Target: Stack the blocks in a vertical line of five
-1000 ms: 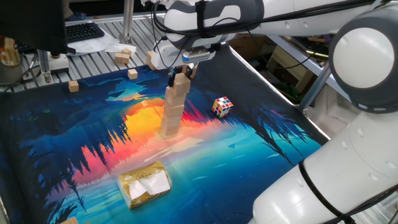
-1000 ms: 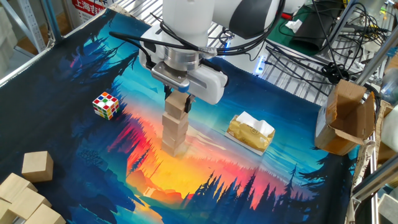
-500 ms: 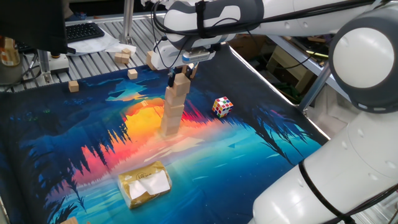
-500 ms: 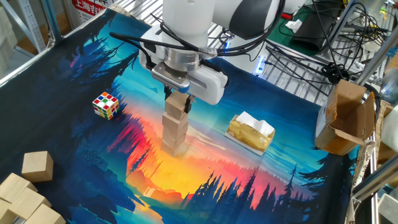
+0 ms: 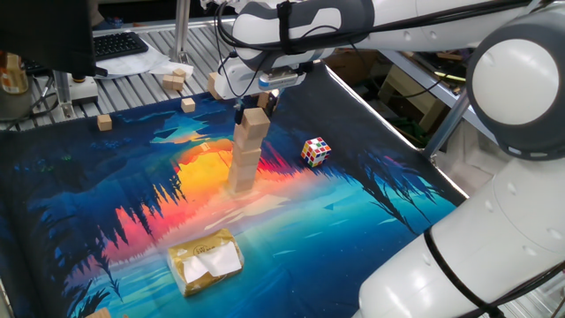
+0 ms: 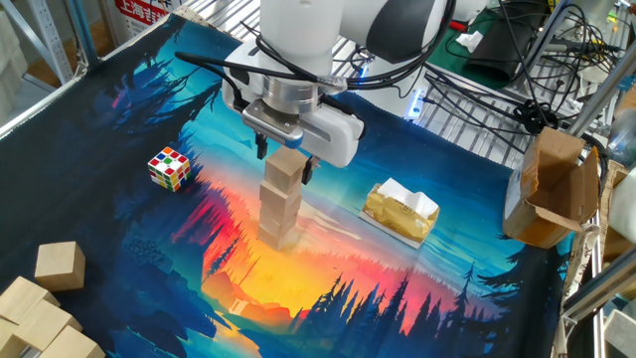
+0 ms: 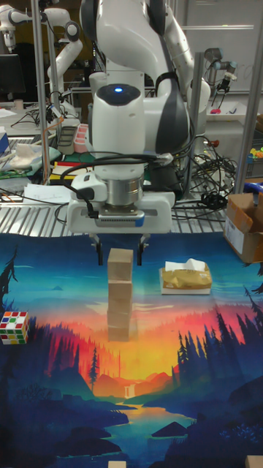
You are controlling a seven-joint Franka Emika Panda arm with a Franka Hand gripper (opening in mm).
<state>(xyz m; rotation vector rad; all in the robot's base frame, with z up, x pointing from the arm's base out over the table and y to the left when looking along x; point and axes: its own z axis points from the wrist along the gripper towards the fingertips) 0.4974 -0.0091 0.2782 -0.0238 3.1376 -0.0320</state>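
Observation:
Five light-tan blocks stand in a vertical stack (image 5: 244, 150) (image 6: 280, 199) (image 7: 120, 296) in the middle of the printed mat. My gripper (image 5: 255, 108) (image 6: 285, 159) (image 7: 120, 256) hangs straight over the stack, open, with one finger on each side of the top block (image 7: 120, 264) and a small gap to it on both sides. Another loose block (image 6: 58, 265) lies on the mat at the near left in the other fixed view. Further blocks (image 6: 30, 318) sit bunched in that view's bottom left corner.
A multicoloured puzzle cube (image 5: 316, 151) (image 6: 169, 167) (image 7: 14, 326) rests on the mat beside the stack. A yellow packet with white tissue (image 5: 205, 261) (image 6: 399, 212) (image 7: 185, 278) lies on the other side. Small tan cubes (image 5: 187, 104) (image 5: 105, 122) sit at the mat's far edge. A cardboard box (image 6: 552, 189) stands off the mat.
The fingers were shut on the top block; now they have spread apart and let it go. The block stays on the stack, which has not shifted.

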